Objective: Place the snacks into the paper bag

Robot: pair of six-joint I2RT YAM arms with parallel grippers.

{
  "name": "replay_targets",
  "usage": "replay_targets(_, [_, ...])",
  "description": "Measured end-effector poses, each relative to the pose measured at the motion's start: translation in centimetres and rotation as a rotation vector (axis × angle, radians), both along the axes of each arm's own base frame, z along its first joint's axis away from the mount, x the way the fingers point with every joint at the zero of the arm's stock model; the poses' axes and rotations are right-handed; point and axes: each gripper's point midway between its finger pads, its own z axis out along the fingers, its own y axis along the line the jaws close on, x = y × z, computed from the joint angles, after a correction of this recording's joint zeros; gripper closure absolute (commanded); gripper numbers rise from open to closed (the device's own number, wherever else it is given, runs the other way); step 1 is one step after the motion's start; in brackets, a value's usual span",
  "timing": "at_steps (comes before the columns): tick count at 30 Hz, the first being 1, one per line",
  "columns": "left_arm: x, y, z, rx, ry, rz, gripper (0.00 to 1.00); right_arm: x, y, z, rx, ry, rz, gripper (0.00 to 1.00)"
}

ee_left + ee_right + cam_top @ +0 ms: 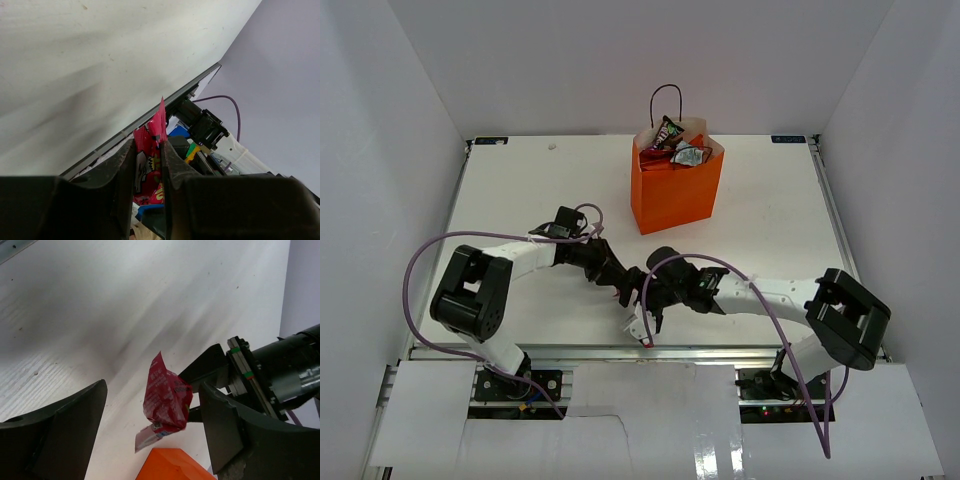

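Observation:
The orange paper bag (675, 187) stands upright at the far middle of the table, with a dark purple wrapper (669, 131) and a silver wrapper (692, 155) sticking out of its top. My left gripper (623, 288) is shut on a red snack packet (151, 150) and holds it off the table near the front edge. My right gripper (152, 400) is open, with its jaws on either side of that packet (166, 397) but not touching it. The bag's orange corner (170, 467) shows at the bottom of the right wrist view.
White walls close in the table on the left, back and right. A metal rail (650, 352) runs along the front edge just below both grippers. Purple cables (420, 265) loop off each arm. The two grippers are very close together.

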Motion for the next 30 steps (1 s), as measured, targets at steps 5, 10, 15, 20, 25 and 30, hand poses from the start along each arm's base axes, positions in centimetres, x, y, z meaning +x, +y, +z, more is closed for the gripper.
replay_targets(5, [-0.4,-0.3,0.8,-0.01,-0.022,-0.013,0.72,0.7,0.3,-0.1,-0.013,-0.034,-0.005,0.37])
replay_targets(10, [-0.6,-0.4,1.6,-0.015,-0.049,-0.022,0.71,1.5,1.0,0.7,0.003,-0.069,-0.011,0.56])
replay_targets(15, [-0.7,-0.2,1.8,-0.012,-0.063,-0.02,0.66,1.6,1.2,1.0,0.011,-0.077,-0.007,0.84])
replay_targets(20, [-0.6,-0.1,2.0,-0.006,-0.078,-0.012,0.54,1.6,1.3,1.2,0.016,-0.066,-0.013,0.9])
replay_targets(25, [0.1,0.2,3.4,-0.021,-0.116,0.02,0.48,1.7,1.0,2.1,0.02,-0.016,-0.043,0.91])
replay_targets(30, [4.1,2.9,7.3,0.002,-0.269,0.155,0.47,0.5,0.2,4.9,0.046,0.073,-0.041,0.91])
